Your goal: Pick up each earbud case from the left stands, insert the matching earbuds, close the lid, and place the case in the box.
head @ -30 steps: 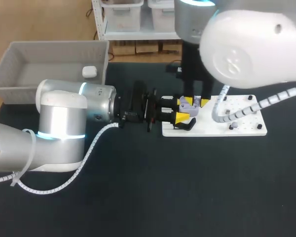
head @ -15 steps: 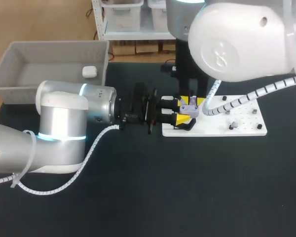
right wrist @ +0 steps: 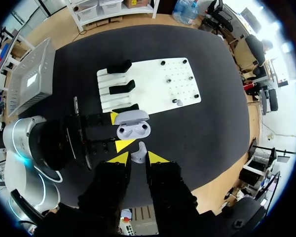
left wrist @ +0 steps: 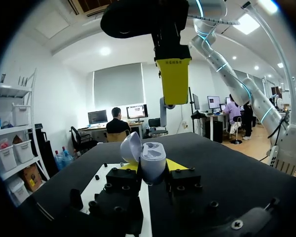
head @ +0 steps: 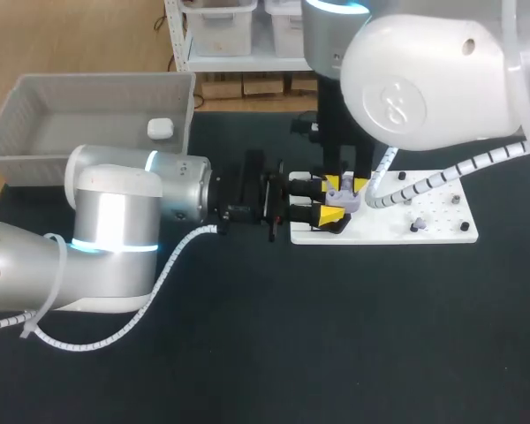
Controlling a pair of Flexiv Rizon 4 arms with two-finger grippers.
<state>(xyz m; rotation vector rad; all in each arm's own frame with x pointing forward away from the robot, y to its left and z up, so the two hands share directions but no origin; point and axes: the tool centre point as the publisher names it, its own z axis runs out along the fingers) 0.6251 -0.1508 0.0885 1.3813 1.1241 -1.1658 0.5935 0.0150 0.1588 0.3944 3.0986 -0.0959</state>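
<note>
A lavender earbud case (left wrist: 152, 160) with its lid open sits between the fingers of my left gripper (left wrist: 153, 167), which is shut on its two sides just above the white board's left end. In the head view the case (head: 345, 200) lies between the yellow tips of the left gripper (head: 329, 202). My right gripper (right wrist: 138, 157) points straight down over the case (right wrist: 133, 130), shut on a small lavender earbud (right wrist: 138, 153). The right gripper (head: 345, 184) hangs directly above the open case.
A white board (head: 433, 228) with black stands (right wrist: 119, 89) and small pegs lies at centre right. A grey box (head: 44, 132) at the back left holds a white case (head: 160, 129). Dark tabletop spreads in front.
My right arm has shifted a little to the left, bringing its gripper over the open case. The left arm still holds the case in nearly the same place.
</note>
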